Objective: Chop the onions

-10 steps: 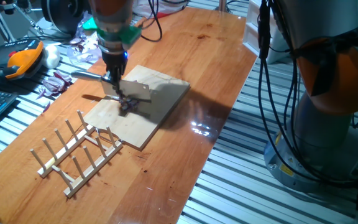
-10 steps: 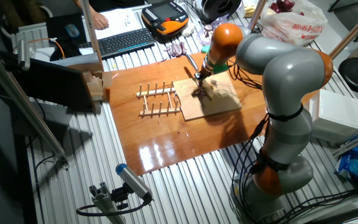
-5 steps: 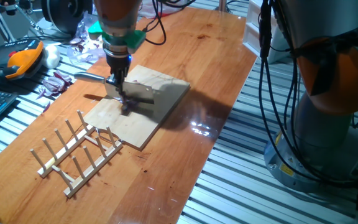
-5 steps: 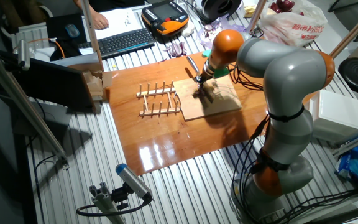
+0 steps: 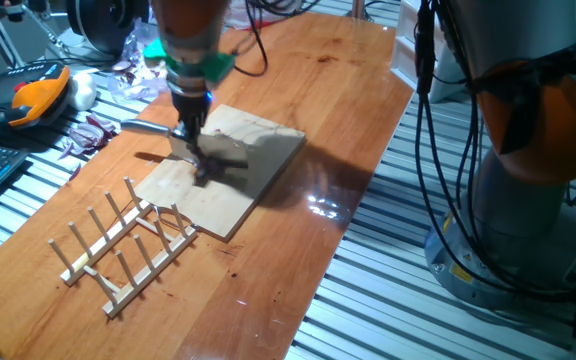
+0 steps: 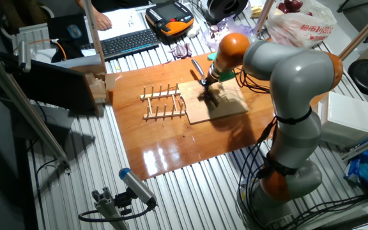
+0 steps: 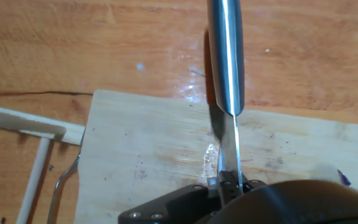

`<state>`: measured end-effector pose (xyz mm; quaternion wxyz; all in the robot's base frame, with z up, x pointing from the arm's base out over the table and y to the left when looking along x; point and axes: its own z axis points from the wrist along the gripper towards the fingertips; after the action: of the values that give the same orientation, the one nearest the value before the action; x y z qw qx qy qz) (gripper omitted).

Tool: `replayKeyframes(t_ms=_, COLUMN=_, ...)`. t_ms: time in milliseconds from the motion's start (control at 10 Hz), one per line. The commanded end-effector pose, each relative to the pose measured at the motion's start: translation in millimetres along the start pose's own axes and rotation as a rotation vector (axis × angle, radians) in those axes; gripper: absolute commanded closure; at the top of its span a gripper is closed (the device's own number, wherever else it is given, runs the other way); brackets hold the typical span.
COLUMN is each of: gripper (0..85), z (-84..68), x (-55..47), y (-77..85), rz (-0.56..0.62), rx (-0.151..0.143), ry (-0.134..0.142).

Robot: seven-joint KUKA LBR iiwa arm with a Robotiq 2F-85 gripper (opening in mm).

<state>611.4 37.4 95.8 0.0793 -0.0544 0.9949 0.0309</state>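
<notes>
**Knife clamped in the gripper, blade over the board**

While I watch from my station, the onions (image 5: 204,172) show only as a small dark purple cluster on the pale wooden board (image 5: 258,170), right under the tool; in the hand view just a purple fleck (image 7: 342,179) sits at the board's right edge, so I cannot tell which way the pieces point or their long axis. My gripper (image 7: 230,182) has its fingers drawn together on a knife (image 7: 226,56): the thin blade rises edge-on from between them and the shiny metal handle runs away from the camera, out past the board's far edge over the table (image 7: 73,50). Beside the board, toward the near end of the table, stands a wooden peg rack (image 5: 128,245). Beyond the table lies a plastic bag (image 6: 299,25) with red print I cannot read
</notes>
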Motion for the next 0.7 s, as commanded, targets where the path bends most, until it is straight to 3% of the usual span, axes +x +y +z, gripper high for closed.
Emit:
replayKeyframes(t_ms=0, gripper=85.0, z=-21.6, x=-5.6, y=-1.1, rz=0.001, rx=0.008, ry=0.007)
replayKeyframes(t_ms=200, gripper=85.0, z=-28.6, x=-6.7, y=-8.5, rz=-0.015, rx=0.023, ry=0.009)
replayKeyframes(t_ms=600, gripper=85.0, z=-5.1, x=2.2, y=-5.4, rz=-0.006, rx=0.005, ry=-0.02)
